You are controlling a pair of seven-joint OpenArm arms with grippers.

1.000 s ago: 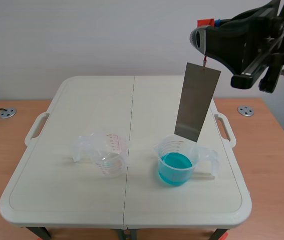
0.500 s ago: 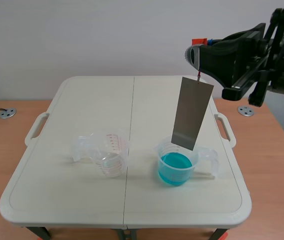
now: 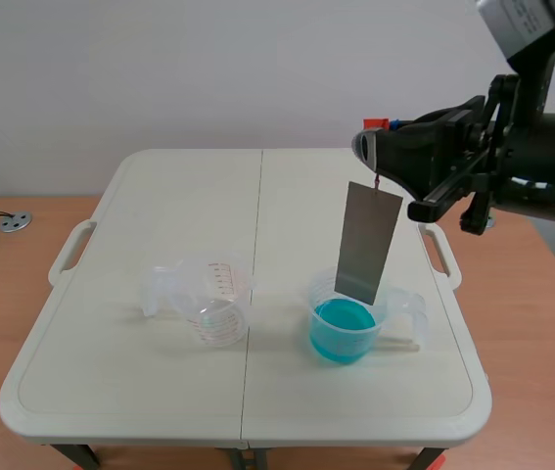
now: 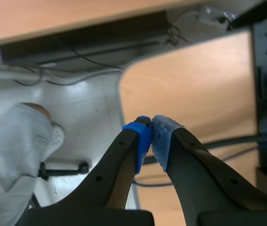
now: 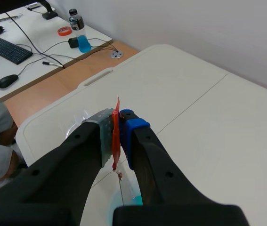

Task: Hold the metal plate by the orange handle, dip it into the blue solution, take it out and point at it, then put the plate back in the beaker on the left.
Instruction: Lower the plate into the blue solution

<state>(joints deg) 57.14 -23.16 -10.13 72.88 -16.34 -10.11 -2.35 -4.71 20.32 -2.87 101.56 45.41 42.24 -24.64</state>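
Right gripper (image 5: 118, 123): we see it clenched on the orange handle (image 5: 117, 109).
Metal plate (image 3: 367, 243): hangs tilted, its lower edge at the rim of the blue solution beaker (image 3: 347, 321), right of the table (image 3: 160, 196) seam, toward the near edge.
Empty beaker (image 3: 213, 302): left of the seam.
Left gripper (image 4: 151, 134): we find its pads pressed together on nothing.

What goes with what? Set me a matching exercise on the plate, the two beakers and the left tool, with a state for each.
Things:
1. metal plate
2. left beaker
3. right beaker
4. left tool

States:
A. holds blue liquid
B. shut on nothing
C. hangs from the right tool
D. clear, no blue inside

Pairs: 1-C, 2-D, 3-A, 4-B.
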